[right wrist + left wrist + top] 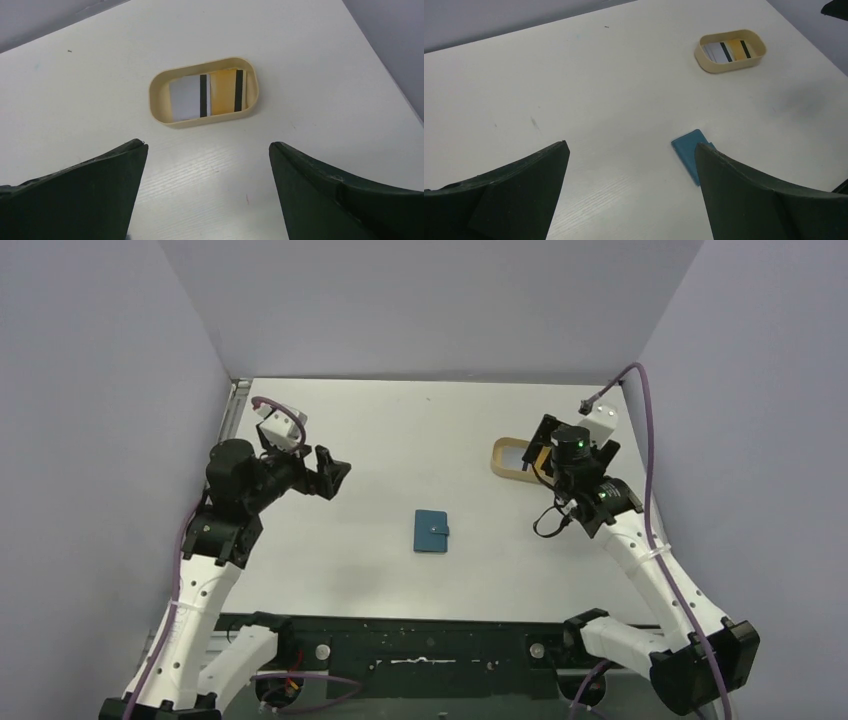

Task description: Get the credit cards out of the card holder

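The card holder (pixel 431 530) is a teal-blue wallet lying shut and flat mid-table, its snap tab on the right edge. It also shows in the left wrist view (pixel 686 150), partly behind my right finger. Two credit cards lie in a tan tray (pixel 159 100): a whitish one with a black stripe (pixel 189 97) and a yellow one with a black stripe (pixel 227 91). My left gripper (pixel 335 472) (pixel 631 145) is open and empty, held above the table left of the wallet. My right gripper (pixel 537 455) (pixel 207 144) is open and empty, held high above the table.
The tan tray (pixel 500 455) sits at the back right, partly hidden by my right wrist, and also shows in the left wrist view (pixel 729 66). Grey walls close in the table at the left, back and right. A purple cable (pixel 650 440) loops off the right arm.
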Controlling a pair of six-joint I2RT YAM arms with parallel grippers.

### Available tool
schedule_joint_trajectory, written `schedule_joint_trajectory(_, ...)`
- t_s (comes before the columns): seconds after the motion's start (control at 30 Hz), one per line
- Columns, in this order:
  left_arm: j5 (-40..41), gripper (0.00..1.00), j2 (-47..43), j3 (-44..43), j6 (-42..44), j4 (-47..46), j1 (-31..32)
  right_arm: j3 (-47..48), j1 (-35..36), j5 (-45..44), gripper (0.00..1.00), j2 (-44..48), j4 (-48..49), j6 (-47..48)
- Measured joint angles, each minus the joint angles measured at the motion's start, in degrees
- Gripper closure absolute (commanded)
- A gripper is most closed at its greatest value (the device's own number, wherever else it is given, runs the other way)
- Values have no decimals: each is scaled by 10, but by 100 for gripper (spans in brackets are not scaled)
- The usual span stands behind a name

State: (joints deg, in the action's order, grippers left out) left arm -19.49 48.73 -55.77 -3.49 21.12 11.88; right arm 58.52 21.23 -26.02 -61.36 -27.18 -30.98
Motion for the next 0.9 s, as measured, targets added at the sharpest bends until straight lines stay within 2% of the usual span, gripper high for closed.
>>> schedule_joint_trajectory(0.17,-7,3,36,-19,-36,6,3,-2,8,-16,0,-17,-10,11)
schedule_joint_trajectory(0.3,38,26,102,-45,-64,20,46,-36,10,59,0,17,29,90)
schedule_joint_trajectory(0.4,63,29,142,-28,-97,23,93,-41,11,121,0,30,35,128)
schedule_joint_trajectory(0.5,67,29,180,10,-157,21,115,-35,35,169,0,8,35,152)
schedule_joint_trajectory(0.6,76,5,230,37,-207,19,133,-49,71,205,0,-13,36,160)
schedule_joint_trajectory(0.63,78,3,245,39,-217,19,142,-56,79,214,0,-17,35,160)
schedule_joint_trajectory(0.8,88,3,321,39,-253,9,213,-76,97,236,0,-27,37,160)
schedule_joint_trajectory(0.9,88,6,355,39,-262,-3,226,-91,101,251,0,-27,46,158)
